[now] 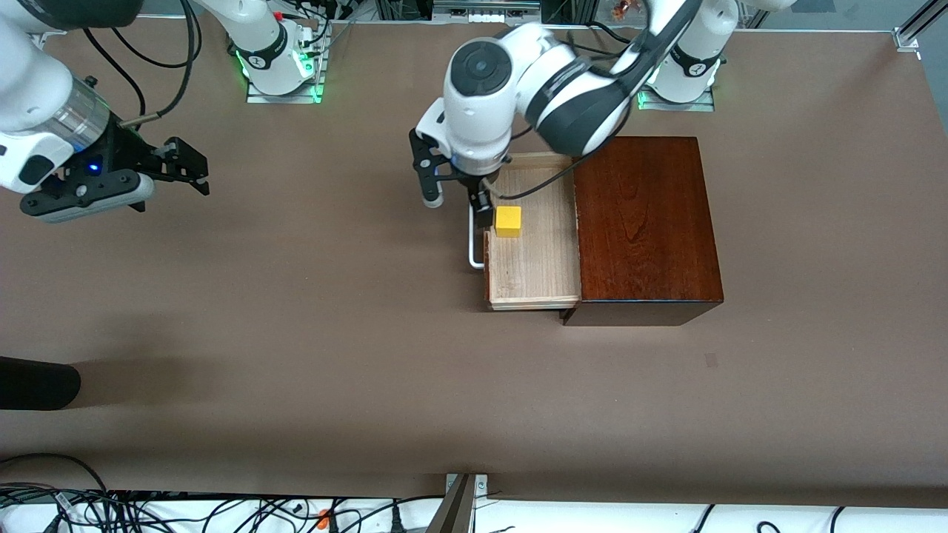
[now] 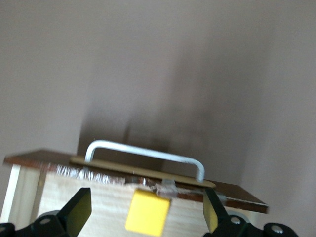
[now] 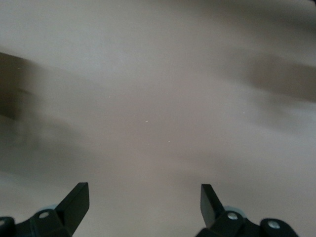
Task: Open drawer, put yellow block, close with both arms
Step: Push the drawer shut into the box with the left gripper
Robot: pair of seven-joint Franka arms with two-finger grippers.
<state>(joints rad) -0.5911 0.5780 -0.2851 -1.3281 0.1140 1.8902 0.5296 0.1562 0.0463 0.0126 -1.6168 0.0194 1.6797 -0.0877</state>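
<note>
The drawer [image 1: 537, 259] of pale wood is pulled out of the reddish-brown box [image 1: 644, 222] toward the right arm's end, its white handle [image 1: 472, 248] outermost. The yellow block [image 1: 508, 220] lies in the drawer, just inside its front wall. My left gripper [image 1: 455, 201] is open and hangs over the drawer front and handle, holding nothing. In the left wrist view the yellow block [image 2: 148, 215] lies on the drawer floor [image 2: 94, 205] between the spread fingers, by the handle [image 2: 148, 150]. My right gripper [image 1: 194, 172] is open and empty above bare table at the right arm's end.
The box stands near the left arm's base [image 1: 681, 74]. A black object [image 1: 37, 383] juts in at the table's edge at the right arm's end, nearer to the front camera. Cables [image 1: 222, 511] run below the table's near edge. The right wrist view shows only brown tabletop [image 3: 158, 113].
</note>
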